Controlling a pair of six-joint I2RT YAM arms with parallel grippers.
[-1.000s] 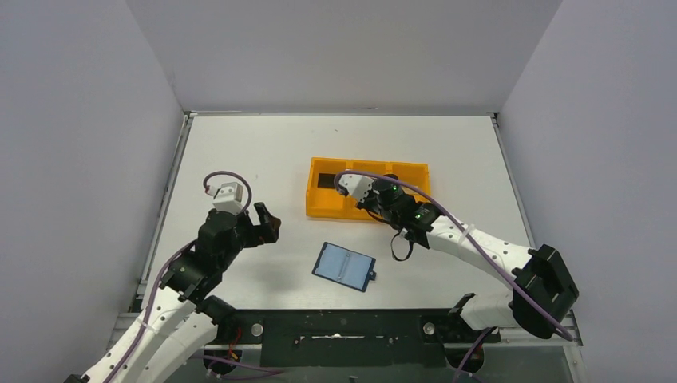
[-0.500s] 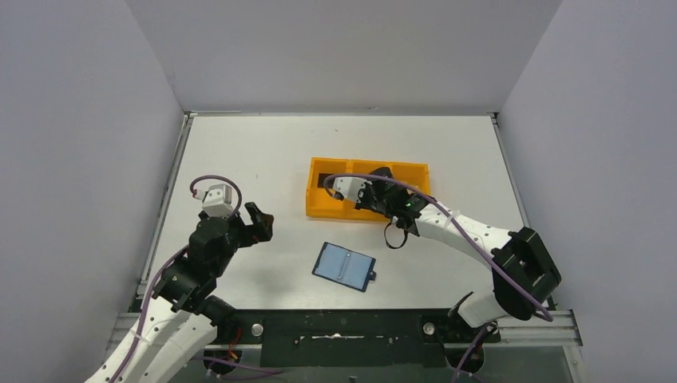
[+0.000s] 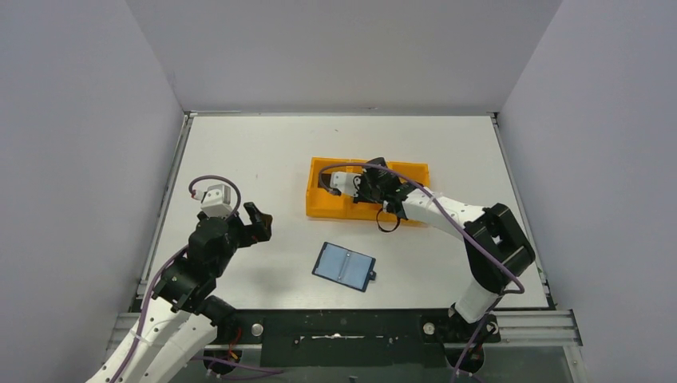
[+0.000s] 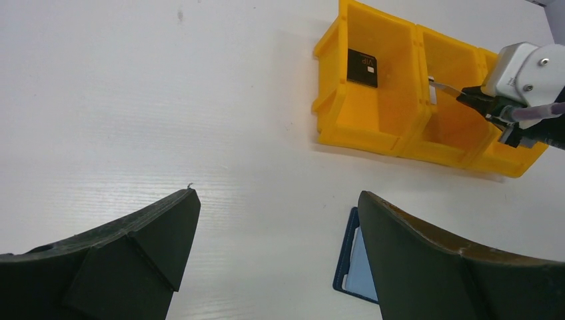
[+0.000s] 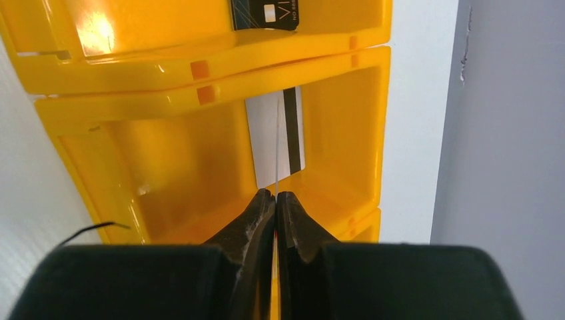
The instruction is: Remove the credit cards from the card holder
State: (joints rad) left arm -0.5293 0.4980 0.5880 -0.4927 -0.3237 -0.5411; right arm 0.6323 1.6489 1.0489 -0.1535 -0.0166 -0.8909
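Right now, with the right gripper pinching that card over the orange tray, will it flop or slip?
Probably stiff: the card stands straight, edge-on, from the right gripper with no sag. Likely light and slick; only its end is pinched, so it could pivot or slide.

— Where is the left tool (image 4: 276, 197)?
— Over the bench (image 4: 133, 100), fingers spread wide. The card holder (image 4: 352, 263) lies open, half hidden behind one finger.
— And the yellow tray (image 4: 360, 137)?
— A black card (image 4: 362, 68) lies in its leftmost compartment. Over the middle one, the right tool (image 4: 470, 95) pinches a thin card (image 4: 445, 87) by one end.
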